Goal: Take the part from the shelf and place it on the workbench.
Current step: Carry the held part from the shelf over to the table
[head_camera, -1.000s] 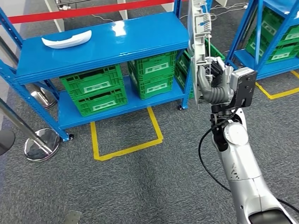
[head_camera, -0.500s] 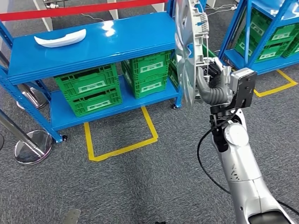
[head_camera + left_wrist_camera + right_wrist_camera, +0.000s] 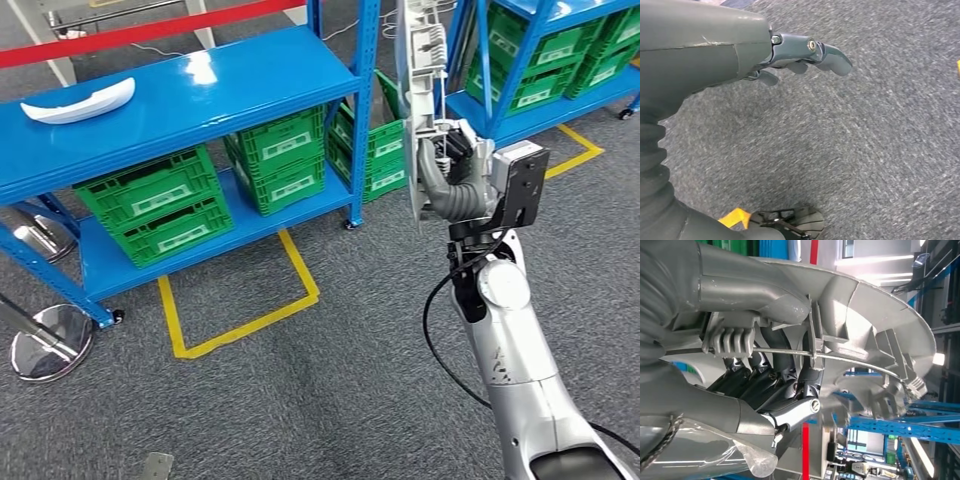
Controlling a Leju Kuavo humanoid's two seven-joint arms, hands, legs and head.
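Crates (image 3: 279, 160) fill blue shelf (image 3: 189, 95) — part (image 3: 423, 110) held alongside.

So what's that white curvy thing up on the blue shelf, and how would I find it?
Look at the big blue shelf on the left of the head view. On its top board, near the left end, lies a long white curved part. Everything else on that shelf is a green crate down below, so it's the white piece lying alone on top.

shelf (image 3: 189, 95): glossy blue
crates (image 3: 155, 205) under shelf top: green, white labels
part (image 3: 417, 100): silver-grey
curved piece (image 3: 79, 102) on shelf: white
floor (image 3: 302, 390): speckled grey carpet, yellow tape lines
barrier (image 3: 143, 25) behind shelf: red
right hand (image 3: 453, 165): dark grey
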